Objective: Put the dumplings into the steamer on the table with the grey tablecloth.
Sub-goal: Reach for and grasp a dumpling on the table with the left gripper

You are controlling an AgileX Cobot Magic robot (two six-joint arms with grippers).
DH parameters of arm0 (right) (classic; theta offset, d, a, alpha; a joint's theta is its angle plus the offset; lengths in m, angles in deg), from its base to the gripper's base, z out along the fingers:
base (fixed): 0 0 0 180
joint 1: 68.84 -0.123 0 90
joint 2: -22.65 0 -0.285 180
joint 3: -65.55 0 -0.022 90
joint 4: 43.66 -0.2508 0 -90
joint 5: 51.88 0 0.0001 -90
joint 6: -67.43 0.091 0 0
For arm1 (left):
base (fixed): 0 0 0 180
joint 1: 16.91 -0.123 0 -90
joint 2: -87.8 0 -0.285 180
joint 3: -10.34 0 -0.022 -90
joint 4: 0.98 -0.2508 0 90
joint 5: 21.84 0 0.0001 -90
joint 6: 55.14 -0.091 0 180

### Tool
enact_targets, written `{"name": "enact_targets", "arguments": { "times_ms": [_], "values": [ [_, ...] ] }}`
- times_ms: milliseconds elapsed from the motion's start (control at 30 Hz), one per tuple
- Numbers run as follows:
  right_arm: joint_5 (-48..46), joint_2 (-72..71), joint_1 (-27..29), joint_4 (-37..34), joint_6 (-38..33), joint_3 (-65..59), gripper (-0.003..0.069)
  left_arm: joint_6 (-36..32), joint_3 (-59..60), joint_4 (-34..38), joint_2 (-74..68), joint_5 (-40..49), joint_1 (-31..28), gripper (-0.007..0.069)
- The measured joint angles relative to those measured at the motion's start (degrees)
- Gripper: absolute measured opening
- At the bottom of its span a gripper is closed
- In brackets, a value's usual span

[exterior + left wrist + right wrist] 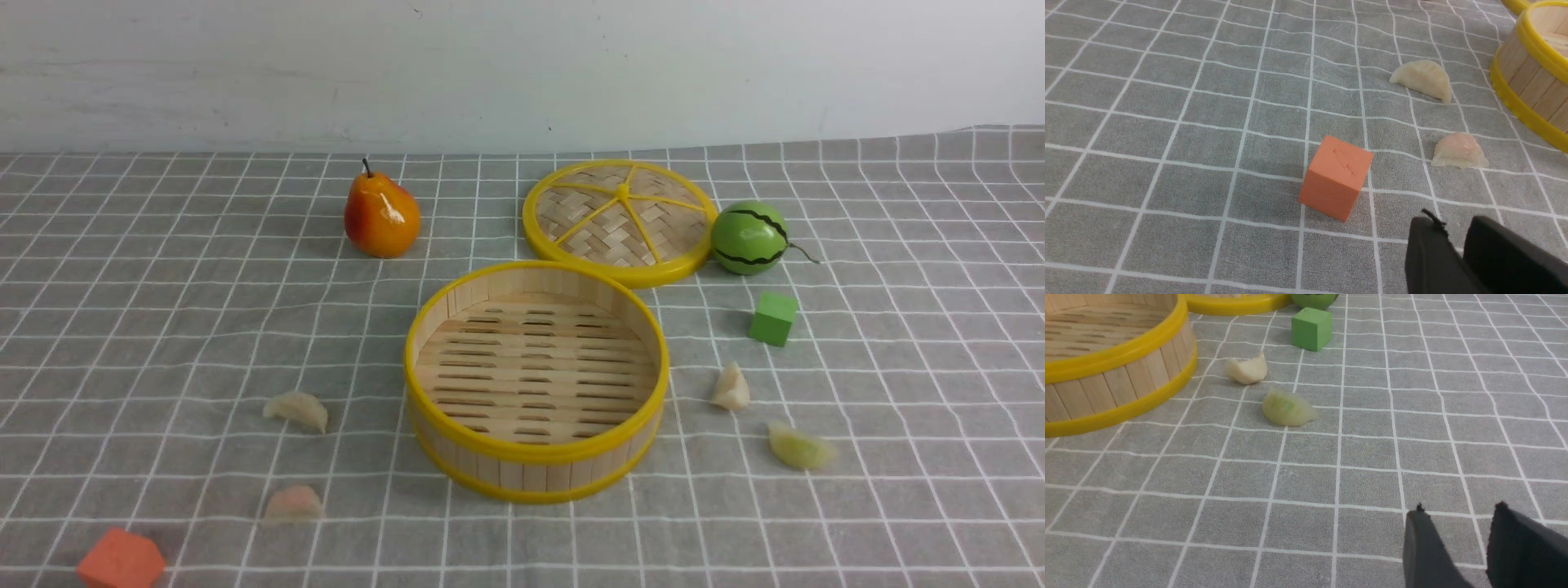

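Observation:
The steamer (pixel 535 447) stands at the table's middle with nothing in it; it also shows in the left wrist view (pixel 1527 110) and the right wrist view (pixel 1114 355). To its left lie a pale dumpling (pixel 297 408) (pixel 1423 79) and a pinkish dumpling (pixel 294 504) (pixel 1458 151). To its right lie a pale dumpling (pixel 731 387) (pixel 1246 368) and a yellow-green dumpling (pixel 798 447) (pixel 1287 409). My left gripper (pixel 1455 228) is empty, its jaws a narrow gap apart, near the orange block. My right gripper (pixel 1459 516) is open and empty, short of the yellow-green dumpling. Neither gripper shows in the front view.
The grey grid tablecloth (pixel 163 327) covers the table. An orange block (pixel 121 560) (pixel 1336 182) lies front left. A green cube (pixel 773 318) (pixel 1311 328), a toy watermelon (pixel 749 237), the woven yellow-rimmed lid (pixel 620 220) and a pear (pixel 381 214) stand behind the steamer.

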Motion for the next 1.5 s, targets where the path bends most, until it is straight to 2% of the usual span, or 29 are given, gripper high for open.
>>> {"name": "enact_targets", "arguments": {
  "times_ms": [1133, 1267, 1500],
  "values": [
    [1.1, 0.0, 0.0, 0.9, 0.0, -0.1, 0.0239, 0.2, 0.0, -0.3, 0.0, -0.5, 0.0, 0.0155],
    [7.8, 0.0, 0.0, 0.9, 0.0, -0.5, 0.0239, 0.2, 0.1, 1.7, 0.0, -2.5, 0.0, 0.0159],
    [32.5, 0.0, 0.0, 0.9, 1.9, -0.5, 0.0239, 0.2, 0.1, 4.4, 0.0, -17.5, 0.0, 0.0165]
  ]
}}
